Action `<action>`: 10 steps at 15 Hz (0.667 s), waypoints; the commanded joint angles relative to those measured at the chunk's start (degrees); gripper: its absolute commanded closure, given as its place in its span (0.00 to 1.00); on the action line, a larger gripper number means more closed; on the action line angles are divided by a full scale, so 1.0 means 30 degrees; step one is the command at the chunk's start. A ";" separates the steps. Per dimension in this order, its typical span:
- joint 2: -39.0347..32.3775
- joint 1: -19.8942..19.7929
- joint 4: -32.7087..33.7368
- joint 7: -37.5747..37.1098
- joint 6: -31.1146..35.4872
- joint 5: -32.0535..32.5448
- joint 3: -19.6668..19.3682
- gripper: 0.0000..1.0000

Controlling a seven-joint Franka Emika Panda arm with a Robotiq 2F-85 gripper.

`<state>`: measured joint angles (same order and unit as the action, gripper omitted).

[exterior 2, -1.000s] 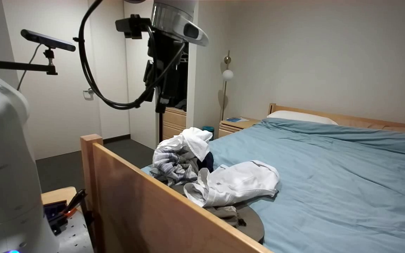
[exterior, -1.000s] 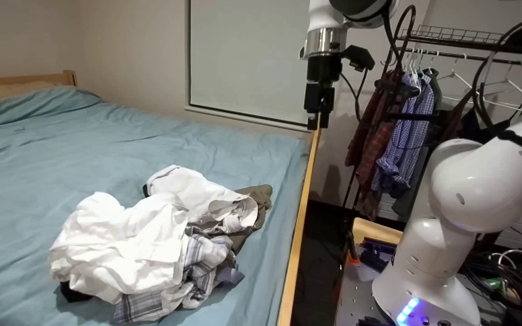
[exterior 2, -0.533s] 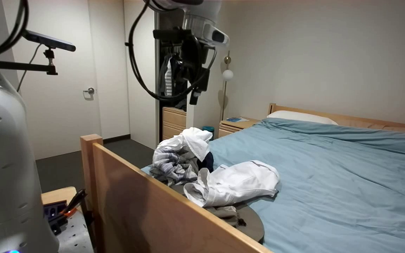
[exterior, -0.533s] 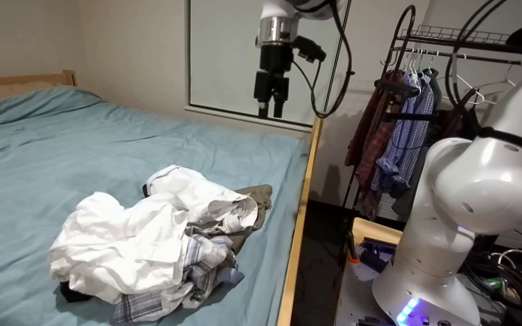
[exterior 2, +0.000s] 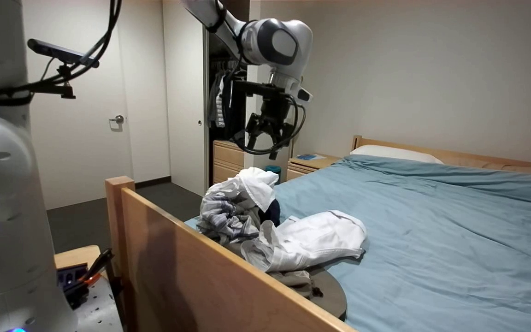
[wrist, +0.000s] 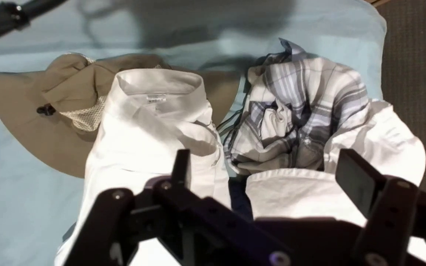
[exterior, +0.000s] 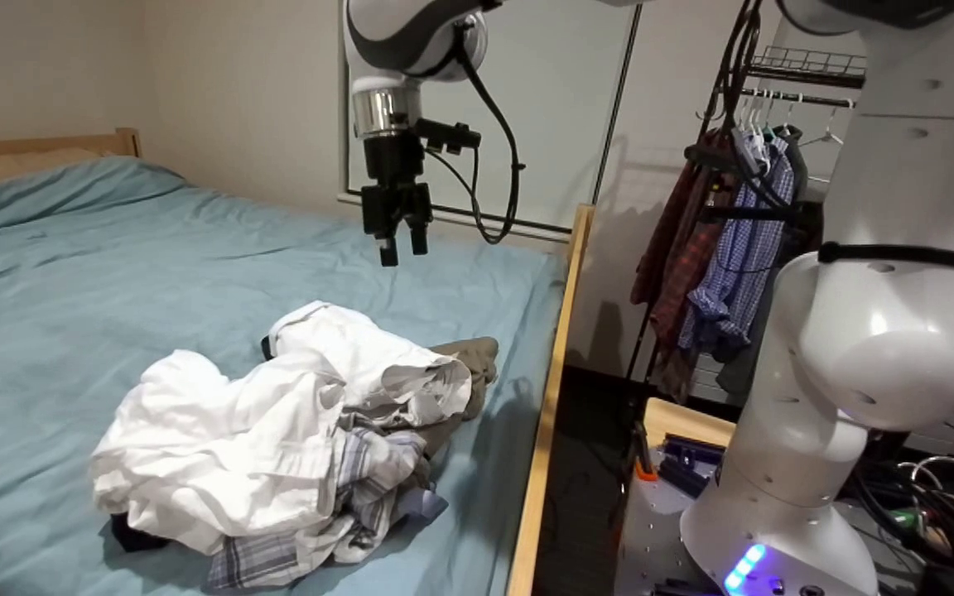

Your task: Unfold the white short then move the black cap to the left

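Note:
A white garment with an open waistband and label [wrist: 135, 144], apparently the shorts, lies crumpled on the bed in the wrist view; it also shows in both exterior views [exterior: 361, 356] [exterior 2: 321, 240]. A second white garment [exterior: 228, 447] lies bunched beside it over plaid cloth [wrist: 309, 92]. My gripper [exterior: 403, 247] is open and empty, high above the pile; its spread fingers also show in the wrist view [wrist: 264, 159]. Dark fabric [wrist: 239, 195] shows between the white garments, and a dark edge [exterior: 133, 534] peeks out below. I cannot tell whether either is the black cap.
A brown brimmed hat [wrist: 65, 136] lies partly under the white garment with the waistband. The wooden footboard [exterior 2: 228, 272] stands between the robot base and the bed [exterior 2: 431, 221]. A clothes rack [exterior: 825, 95] stands behind the arm.
My gripper has swung from beside the footboard to over the bed, then lowered somewhat and turned. Its fingers now show apart. The clothes have not moved.

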<state>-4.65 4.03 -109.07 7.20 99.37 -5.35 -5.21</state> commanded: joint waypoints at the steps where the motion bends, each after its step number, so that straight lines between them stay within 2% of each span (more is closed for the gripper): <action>1: -0.0194 -0.0878 0.0430 0.0022 -0.0084 0.0049 0.0549 0.00; 3: -0.0287 -0.1336 0.0828 0.0279 -0.0357 -0.0465 0.0402 0.00; 4: -0.0602 -0.1572 0.0901 0.1268 -0.0501 -0.1809 0.0427 0.00; 5: -0.0904 -0.1731 0.0784 0.0725 -0.0373 -0.3055 0.0427 0.00; 10: -0.2503 -0.2508 -0.1682 0.0257 0.1591 -0.7297 0.0260 0.00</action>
<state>-10.19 -0.80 -109.57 8.50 100.42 -21.55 -4.96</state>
